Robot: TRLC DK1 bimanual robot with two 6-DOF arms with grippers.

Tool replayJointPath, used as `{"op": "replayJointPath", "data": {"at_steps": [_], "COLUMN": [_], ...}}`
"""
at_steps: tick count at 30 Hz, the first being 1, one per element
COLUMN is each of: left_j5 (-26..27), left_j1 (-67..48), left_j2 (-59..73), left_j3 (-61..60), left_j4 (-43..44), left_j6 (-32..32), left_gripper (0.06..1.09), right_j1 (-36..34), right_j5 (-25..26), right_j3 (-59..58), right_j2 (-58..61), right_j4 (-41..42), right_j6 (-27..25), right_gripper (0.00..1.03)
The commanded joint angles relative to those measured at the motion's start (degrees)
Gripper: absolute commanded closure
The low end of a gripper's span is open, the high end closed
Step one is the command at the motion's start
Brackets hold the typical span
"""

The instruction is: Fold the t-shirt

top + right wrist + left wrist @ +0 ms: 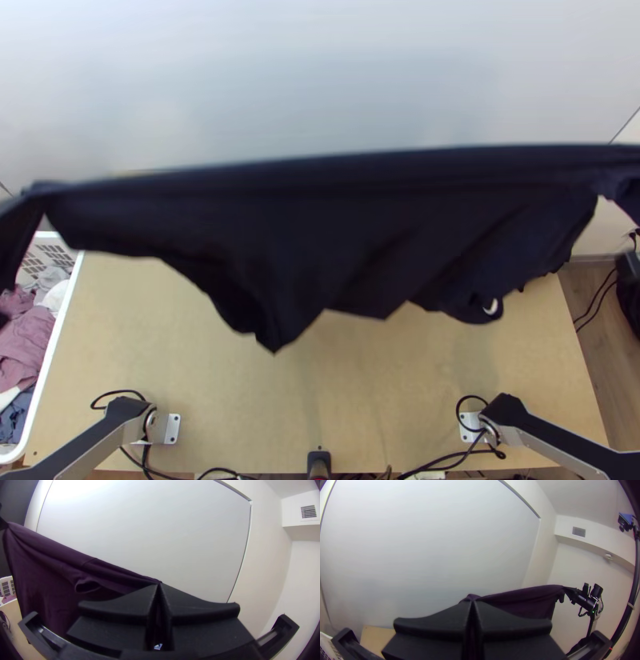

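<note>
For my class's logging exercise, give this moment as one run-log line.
left pincer: shut on t-shirt | right pincer: shut on t-shirt | t-shirt: dark, top edge stretched between both, hanging above table | laid down: no

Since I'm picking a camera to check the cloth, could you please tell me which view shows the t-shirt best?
The top view, because the dark t-shirt spans it, its uneven lower edge visible above the table. The left wrist view shows a partly hidden stretch; the right wrist view, a slanting length with an opening.

Light wooden table [120, 336], black cables [118, 391]
</note>
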Motion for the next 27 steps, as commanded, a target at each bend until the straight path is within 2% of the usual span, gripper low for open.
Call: {"op": "replayJointPath", "data": {"at_steps": [1, 7, 11, 13, 17, 22, 27], "left_j5": [4.5, 10.1, 10.9, 10.7, 8.9, 8.6, 5.8], "left_j1": [-0.1, 0.0, 0.1, 0.3, 1.0, 1.0, 1.0], "left_j2": [-3.6, -3.6, -3.0, -2.4, -2.7, -2.7, -1.0], "left_j3": [0.5, 0.4, -3.2, -8.1, -23.0, -39.4, -49.8], "left_j4": [-7.3, -14.9, -15.5, -15.3, -8.2, 3.4, 12.3], "left_j6": [0.9, -0.2, -1.5, -1.7, -2.4, -2.4, -2.4], "left_gripper": [1.05, 1.05, 1.05, 1.05, 1.05, 1.05, 1.05], "right_j1": [0.3, 0.2, 0.1, 0.4, 3.4, 2.5, -7.8], "right_j5": [-1.4, -7.9, -14.1, -16.3, -16.4, -18.4, -30.3], "right_j3": [2.9, 2.9, 2.0, -2.1, -16.2, -30.9, -41.5], "right_j2": [-2.8, -2.8, -0.9, -1.2, -3.1, -2.3, 1.4], "right_j4": [-11.0, -21.3, -26.0, -25.6, -16.2, -5.2, 7.1], "right_j6": [3.9, 16.9, 24.6, 26.8, 27.7, 27.0, 26.3], "right_gripper": [1.00, 1.00, 1.00, 1.00, 1.00, 1.00, 1.00]}}
